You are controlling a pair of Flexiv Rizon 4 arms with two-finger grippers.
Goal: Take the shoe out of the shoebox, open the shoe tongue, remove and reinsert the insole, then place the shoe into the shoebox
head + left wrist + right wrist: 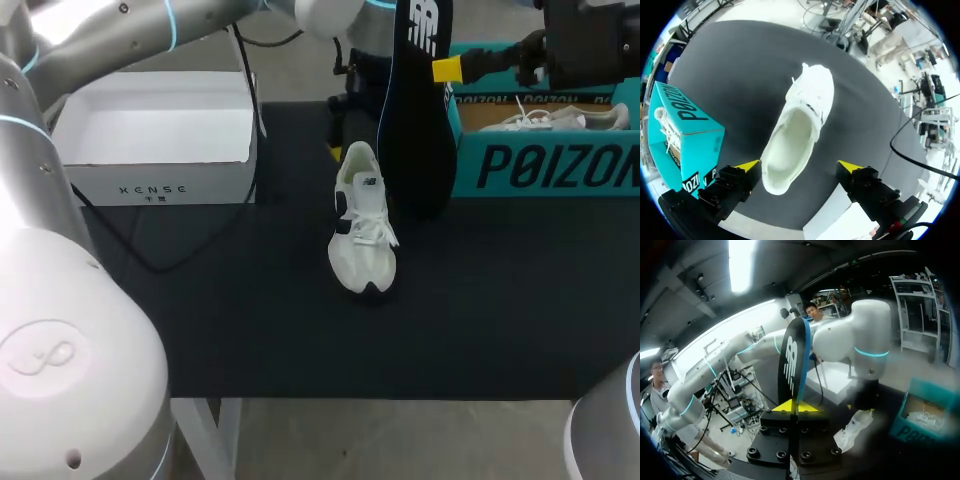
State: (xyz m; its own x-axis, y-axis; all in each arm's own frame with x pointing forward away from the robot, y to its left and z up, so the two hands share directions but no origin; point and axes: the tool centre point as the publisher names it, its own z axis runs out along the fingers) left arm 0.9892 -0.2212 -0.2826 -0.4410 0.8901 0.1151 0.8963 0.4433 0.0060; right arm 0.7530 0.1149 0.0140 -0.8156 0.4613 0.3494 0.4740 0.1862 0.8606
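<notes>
A white shoe (362,220) lies on the black mat, toe toward the front edge, its opening bare (790,150). My left gripper (799,165) hovers over the heel, open, its yellow tips apart from both sides of the shoe; in the head view it (342,140) sits just behind the heel, largely hidden. My right gripper (447,68) is shut on the dark insole (415,100), which it holds upright, above and to the right of the shoe. In the right wrist view the insole (794,365) rises from between the yellow tips (796,406).
A teal shoebox (545,165) stands at the back right with a second white shoe (560,118) inside. A white open box (150,130) stands at the back left. A black cable (130,245) trails across the mat by it.
</notes>
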